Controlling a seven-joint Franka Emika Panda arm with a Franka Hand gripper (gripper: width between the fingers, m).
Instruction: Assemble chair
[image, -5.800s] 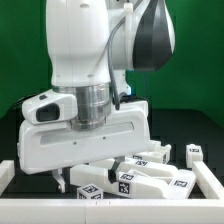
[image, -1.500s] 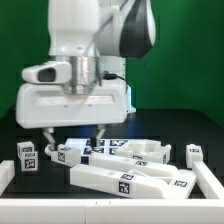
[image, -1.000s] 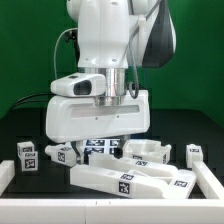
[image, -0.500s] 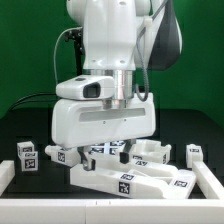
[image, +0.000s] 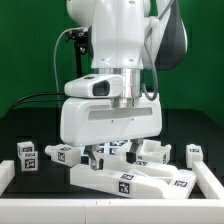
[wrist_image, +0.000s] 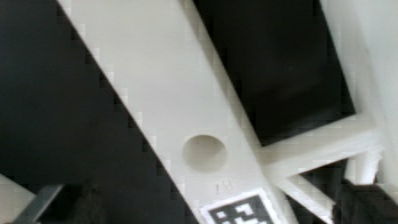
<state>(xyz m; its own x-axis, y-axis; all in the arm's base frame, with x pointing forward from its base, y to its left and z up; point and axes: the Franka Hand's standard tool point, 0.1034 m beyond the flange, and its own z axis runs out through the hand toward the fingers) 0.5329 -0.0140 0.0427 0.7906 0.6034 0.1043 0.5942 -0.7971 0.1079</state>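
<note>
Claw (image: 108, 156) is spread wide right now with nothing clamped in it. It hangs low over the middle of the black table (image: 25, 135), fingers pointing down.

On the wrist view I see a white bar (wrist_image: 160, 100) with a round hole (wrist_image: 205, 152) and the corner of a tag (wrist_image: 249, 212). It runs between the two dark fingertips (wrist_image: 43, 204). I can't tell whether they touch it.

The chair is all loose parts around the claw. The long bar (image: 150, 183) lies flat just on the near side of the claw, with a tag (image: 125, 183) on its face. It stretches off toward the exterior view's right. Three small tagged blocks sit on the exterior view's left, one (image: 65, 154) near the claw and the other (image: 27, 153) two farther out. On the exterior view's right there's a chunky piece (image: 156, 152) just beside the claw, and a small part (image: 195, 152) stands apart beyond it. A bit of the marker board (image: 113, 147) peeks out under the claw.
</note>
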